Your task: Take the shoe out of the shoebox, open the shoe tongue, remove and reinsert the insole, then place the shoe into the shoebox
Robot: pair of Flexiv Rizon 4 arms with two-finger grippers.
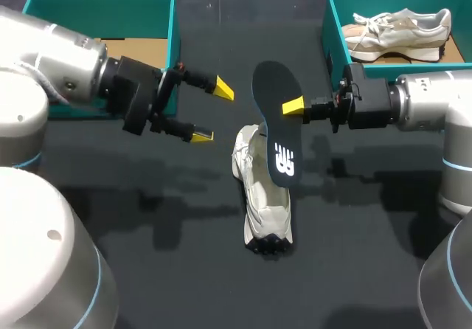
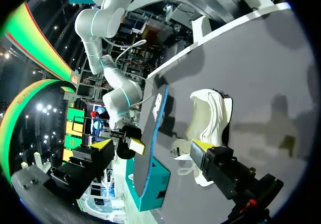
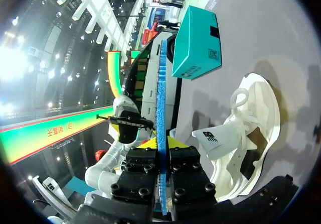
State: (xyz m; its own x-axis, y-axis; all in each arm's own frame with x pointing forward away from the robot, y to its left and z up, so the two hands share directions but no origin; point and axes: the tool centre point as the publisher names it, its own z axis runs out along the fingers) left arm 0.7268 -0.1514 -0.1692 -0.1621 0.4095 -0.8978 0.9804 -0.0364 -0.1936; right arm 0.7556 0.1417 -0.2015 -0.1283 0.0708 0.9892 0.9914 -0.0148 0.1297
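Left gripper: fingers spread wide, holding nothing, just beside the left teal shoebox; white shoe: lying mid-table, tongue raised; dark insole: out of the shoe, held level over it; right gripper: pinching the insole; right teal shoebox: contains a second pale shoe.

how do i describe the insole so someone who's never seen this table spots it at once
Start at the white shoe in the middle of the dark table. Right over it, the right hand pinches a flat, foot-shaped insole held level. Unlike the pale shoe, it is thin and dark with a white logo, and it alone is held off the table.
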